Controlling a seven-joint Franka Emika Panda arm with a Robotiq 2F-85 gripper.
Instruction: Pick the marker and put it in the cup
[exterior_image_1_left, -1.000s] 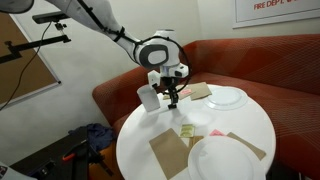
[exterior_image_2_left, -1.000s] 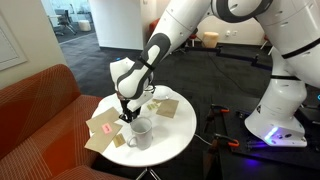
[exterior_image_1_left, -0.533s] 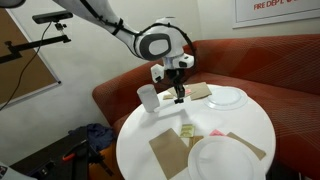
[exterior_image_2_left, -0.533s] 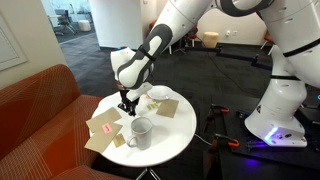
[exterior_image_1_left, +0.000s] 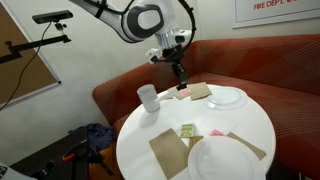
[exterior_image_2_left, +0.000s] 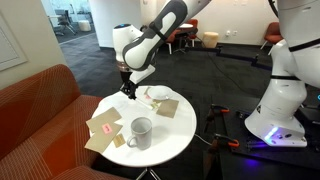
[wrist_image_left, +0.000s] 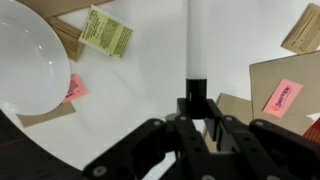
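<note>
While hanging high over the round white table (exterior_image_1_left: 165, 115), clamps the marker (exterior_image_1_left: 181, 78) in the gripper (exterior_image_1_left: 179, 70), fingers narrowed onto its black end, stick jutting out sideways in mid-air. Has the cup (exterior_image_1_left: 148, 97) standing upright on the table, lower and well apart. Shows bare tabletop behind the marker in the wrist view.

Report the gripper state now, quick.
Gripper: closed, holding the marker.
</note>
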